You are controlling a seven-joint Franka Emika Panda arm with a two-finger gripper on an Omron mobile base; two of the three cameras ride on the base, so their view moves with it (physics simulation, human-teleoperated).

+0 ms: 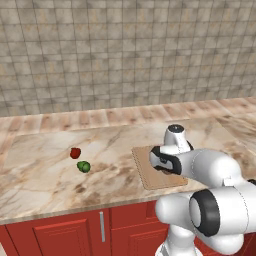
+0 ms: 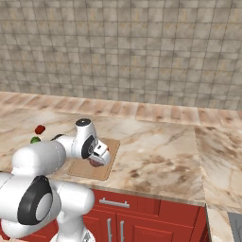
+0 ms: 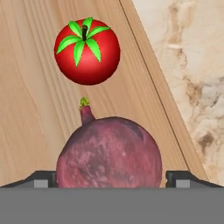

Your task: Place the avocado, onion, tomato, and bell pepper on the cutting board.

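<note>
The gripper [image 3: 112,177] is open around the onion [image 3: 109,151] on the cutting board [image 3: 30,100]. The tomato [image 3: 87,51] sits on the board at the onion's twelve o'clock. The left base view adds the bell pepper [image 1: 75,152] and avocado [image 1: 84,166] on the counter [image 1: 40,175].

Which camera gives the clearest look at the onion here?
The hand view: the onion sits large and close between the gripper fingertips, on the cutting board near the tomato. In the right base view only a small mauve patch shows under the hand. In the left base view the arm covers that spot.

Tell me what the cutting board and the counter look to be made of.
Cutting board: apparently wood, light tan, matte, with straight grain lines running along it. Counter: looks like polished marble or similar stone, cream with brown veining and blotches.
</note>
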